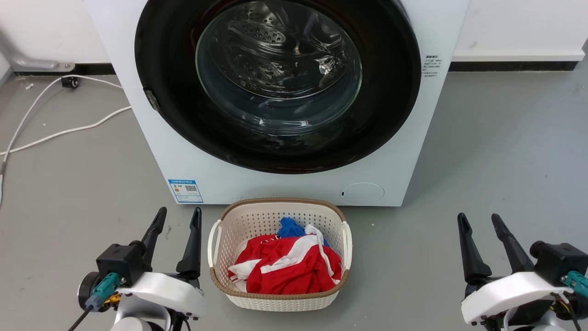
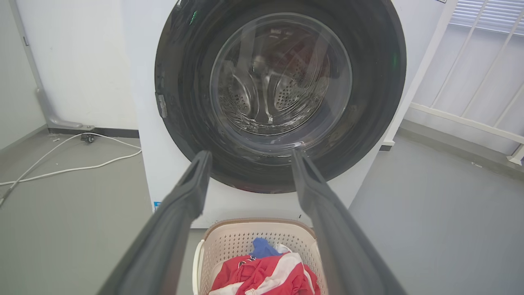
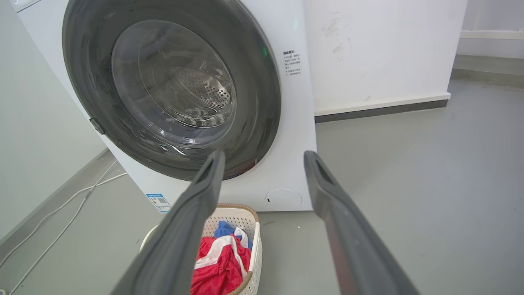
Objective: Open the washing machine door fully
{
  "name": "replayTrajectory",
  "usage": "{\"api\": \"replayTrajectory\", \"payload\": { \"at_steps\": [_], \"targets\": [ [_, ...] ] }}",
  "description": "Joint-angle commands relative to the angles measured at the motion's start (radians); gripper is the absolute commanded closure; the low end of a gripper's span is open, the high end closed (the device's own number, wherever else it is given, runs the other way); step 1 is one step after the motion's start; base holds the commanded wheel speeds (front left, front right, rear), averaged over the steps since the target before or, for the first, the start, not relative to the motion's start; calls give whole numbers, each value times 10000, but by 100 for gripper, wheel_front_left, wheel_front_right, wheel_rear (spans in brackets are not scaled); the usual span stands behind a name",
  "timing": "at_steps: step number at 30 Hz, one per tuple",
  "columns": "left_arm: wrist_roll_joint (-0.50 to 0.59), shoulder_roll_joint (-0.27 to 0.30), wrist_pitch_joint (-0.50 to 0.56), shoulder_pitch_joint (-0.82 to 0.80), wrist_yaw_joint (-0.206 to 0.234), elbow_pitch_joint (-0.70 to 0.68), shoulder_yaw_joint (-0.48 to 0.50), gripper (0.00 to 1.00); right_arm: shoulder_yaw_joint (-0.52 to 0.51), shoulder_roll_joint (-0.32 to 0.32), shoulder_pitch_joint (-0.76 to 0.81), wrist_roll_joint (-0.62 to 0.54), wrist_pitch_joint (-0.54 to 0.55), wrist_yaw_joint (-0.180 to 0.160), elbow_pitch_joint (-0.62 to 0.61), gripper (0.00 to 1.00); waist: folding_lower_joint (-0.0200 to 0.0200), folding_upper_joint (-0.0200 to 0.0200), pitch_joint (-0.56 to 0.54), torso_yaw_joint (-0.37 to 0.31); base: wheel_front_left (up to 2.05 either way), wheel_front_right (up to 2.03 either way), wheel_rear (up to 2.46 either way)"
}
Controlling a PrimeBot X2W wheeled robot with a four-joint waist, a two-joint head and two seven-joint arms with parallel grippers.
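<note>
The left gripper (image 1: 179, 212) and the right gripper (image 1: 478, 217) are held empty, jaws spread apart, well above the floor (image 1: 482, 151), well short of the door (image 1: 278, 82). The door is seen shut flat against the machine (image 1: 298, 188) front, facing the robot: a round, glossy black ring around bulging clear glass.

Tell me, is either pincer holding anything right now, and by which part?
Nothing is held. The left pincer and right pincer both stand open, either side of the laundry basket, well short of the closed washing machine door.
</note>
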Motion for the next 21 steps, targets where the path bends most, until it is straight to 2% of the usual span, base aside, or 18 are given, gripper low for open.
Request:
{"api": "replayTrajectory", "payload": {
  "at_steps": [1,21],
  "targets": [
    [269,79,-90,-177,55,-23,-59,0,-26,20,54,-272,-41,21,-130,0,0,0,1,6,0,0,0],
    [1471,127,-494,-251,5,299,-112,0,-252,24,179,-1463,-111,14,-263,0,0,0,-26,17,0,0,0]
  ]
}}
